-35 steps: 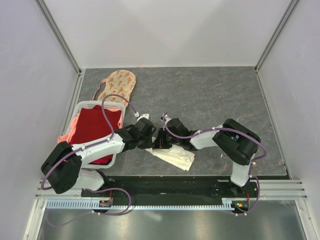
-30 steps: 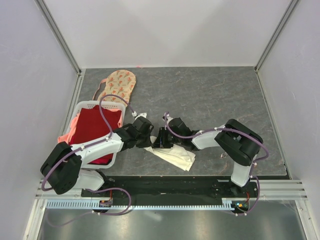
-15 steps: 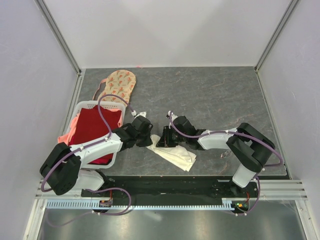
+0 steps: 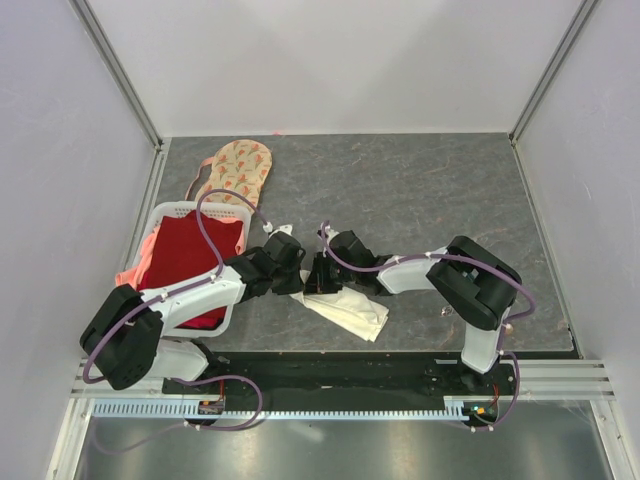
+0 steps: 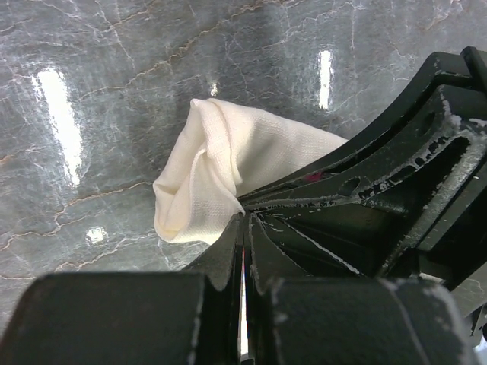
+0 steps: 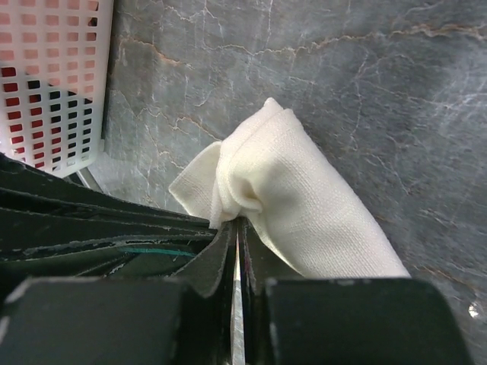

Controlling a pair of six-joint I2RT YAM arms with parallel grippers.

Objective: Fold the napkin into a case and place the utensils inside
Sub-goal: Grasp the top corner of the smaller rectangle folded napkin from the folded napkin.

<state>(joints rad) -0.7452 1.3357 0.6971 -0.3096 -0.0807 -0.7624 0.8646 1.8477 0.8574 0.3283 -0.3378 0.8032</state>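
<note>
The napkin (image 4: 345, 310) is seen bunched into a loose cream roll on the desk (image 4: 430, 190), just right of the white basket (image 4: 168, 212) and nearer the arm bases than the basket's far rim. Its end toward the basket is pinched from two sides. The left fingers (image 5: 243, 222) are pressed together on a puckered corner. The right fingers (image 6: 237, 226) are likewise closed to a thin slit on a fold of the same end, and the two sets are almost touching. No flat layered case is formed yet; the cloth is judged crumpled rather than folded. The utensils cannot be made out with certainty in any view. Risks are noted as follows. Both grips are taken very close together, so if the arms are drawn apart the thin cloth may be stretched into a rope instead of spread. One pinch may also slip off its small bite and the corner be dropped. More than one layer may be caught in either pinch, so that a lift would carry the whole bundle and no edge would be opened. Contact between the two sets of fingers is likely if either is shifted inward. A swing toward the basket could snag its wall or drag the napkin over the red cloth (image 4: 190, 258) inside it.
</note>
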